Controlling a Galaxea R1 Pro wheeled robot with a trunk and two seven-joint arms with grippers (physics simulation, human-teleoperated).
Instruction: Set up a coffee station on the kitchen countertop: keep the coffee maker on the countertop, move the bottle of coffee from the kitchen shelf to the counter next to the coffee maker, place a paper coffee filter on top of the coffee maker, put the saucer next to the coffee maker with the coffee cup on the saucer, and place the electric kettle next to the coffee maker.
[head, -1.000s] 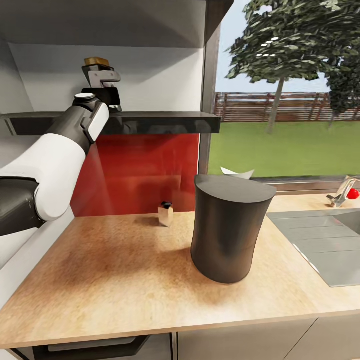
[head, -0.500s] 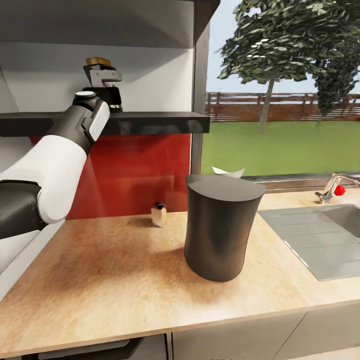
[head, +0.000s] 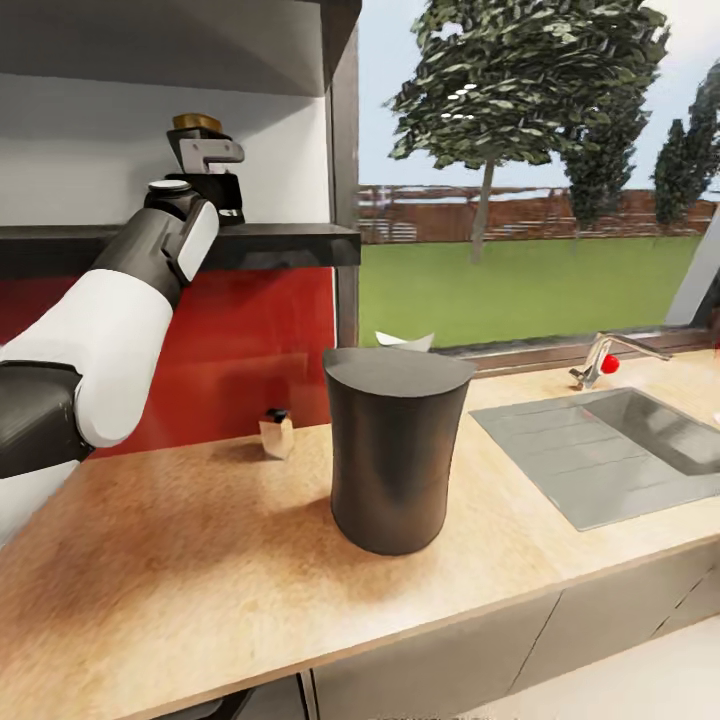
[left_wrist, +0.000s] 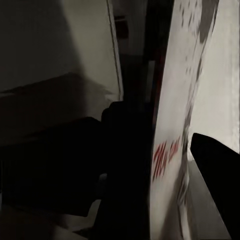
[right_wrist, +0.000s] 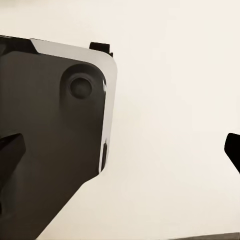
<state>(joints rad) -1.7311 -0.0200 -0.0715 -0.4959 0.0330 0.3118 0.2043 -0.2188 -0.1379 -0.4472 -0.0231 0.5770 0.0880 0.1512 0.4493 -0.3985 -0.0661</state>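
Two dark fingers (left_wrist: 215, 165) of the left gripper (head: 205, 165) stand on either side of the bottle of coffee (left_wrist: 175, 115) in the left wrist view, its white label with red lettering close against them; they look clamped on it, though contact on the shadowed side is hard to make out. In the head view, upper left of the frame, that gripper is raised at the kitchen shelf (head: 290, 243), with the jar's gold-brown lid (head: 196, 122) showing just above it. The white and grey left arm (head: 110, 320) reaches up from the left edge.

In the right wrist view the right gripper's (right_wrist: 120, 150) dark fingertips (right_wrist: 10, 150) sit at opposite edges of the frame, spread wide with nothing between them, over a pale surface and a dark rounded panel (right_wrist: 55, 140).

Centre of the head view, the coffee maker (head: 395, 450) stands upright on the tabletop (head: 180, 570). A paper coffee filter (head: 405, 341) peeks out behind its top edge. A small pale bottle with a black cap (head: 276, 433) stands near the red backsplash (head: 250, 350), left of the coffee maker. The steel sink (head: 600, 450) and tap (head: 600, 360) lie at the right.
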